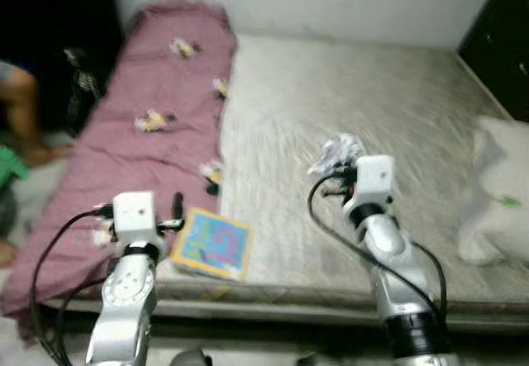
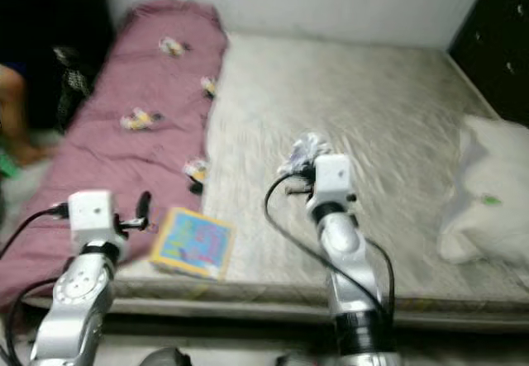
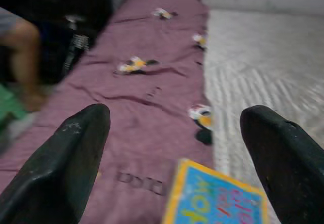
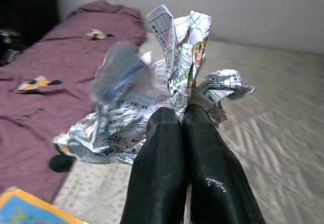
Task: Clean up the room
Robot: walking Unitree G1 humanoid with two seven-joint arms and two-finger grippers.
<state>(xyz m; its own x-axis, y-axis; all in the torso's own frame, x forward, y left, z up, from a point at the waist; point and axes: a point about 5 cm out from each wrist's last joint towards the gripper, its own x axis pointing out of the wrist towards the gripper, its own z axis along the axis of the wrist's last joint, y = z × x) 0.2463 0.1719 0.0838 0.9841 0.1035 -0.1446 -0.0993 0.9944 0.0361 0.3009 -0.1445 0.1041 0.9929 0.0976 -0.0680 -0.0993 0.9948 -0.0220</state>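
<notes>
Right claw (image 4: 183,120) pinches crumpled newspaper (image 4: 172,82) over the mattress (image 1: 347,102); left claw (image 3: 177,148) spread wide

Both head views motion-blurred. Person (image 1: 18,110) at 9 o'clock cut by frame edge; only a leg and shorts show. Pillow (image 1: 498,192) at 3 o'clock partly cropped. Print on crumpled newspaper (image 4: 172,77) unreadable. Book (image 3: 217,198) title cut off.

Crumpled printed paper (image 4: 172,77) — glossy black fingers (image 4: 202,178); matt purple cloth blanket (image 1: 140,135), ribbed grey mattress (image 1: 347,93)
</notes>
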